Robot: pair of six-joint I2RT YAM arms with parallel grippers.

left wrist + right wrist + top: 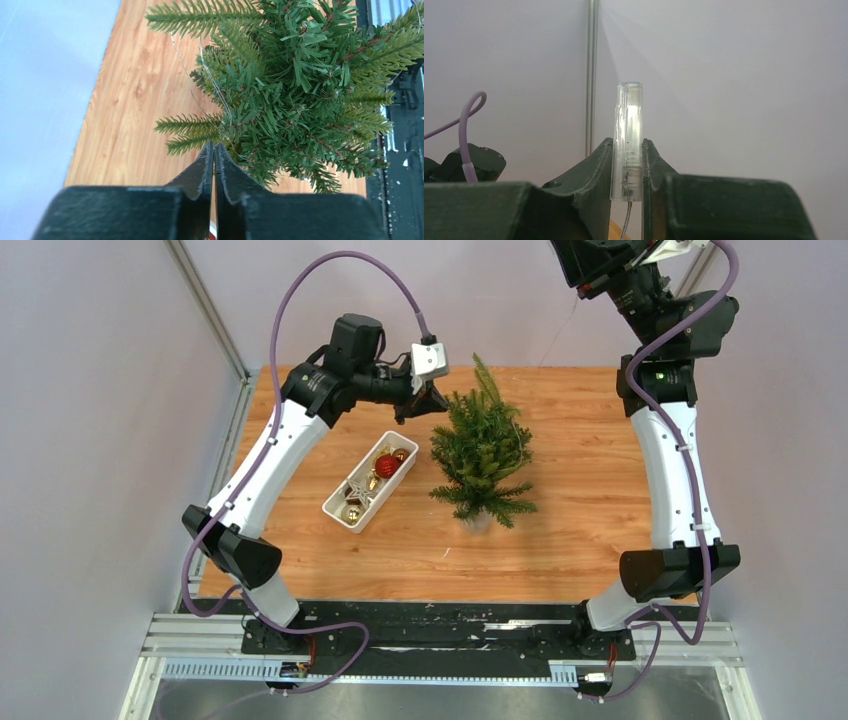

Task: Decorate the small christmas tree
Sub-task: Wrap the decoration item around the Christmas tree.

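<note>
The left pincer (214, 150) has its jaws pressed together, tips at the needles of the tree (300, 85). A thin wire (216, 87) runs among the branches just ahead; whether it is pinched I cannot tell. The right pincer (627, 147) is clamped on a clear case (628, 107), held upright and high at the tree's 1 o'clock. The tree stands upright mid-counter (590, 530), left pincer at its 10 o'clock, a white tray (340, 518) of ornaments at its 9 o'clock.
</note>
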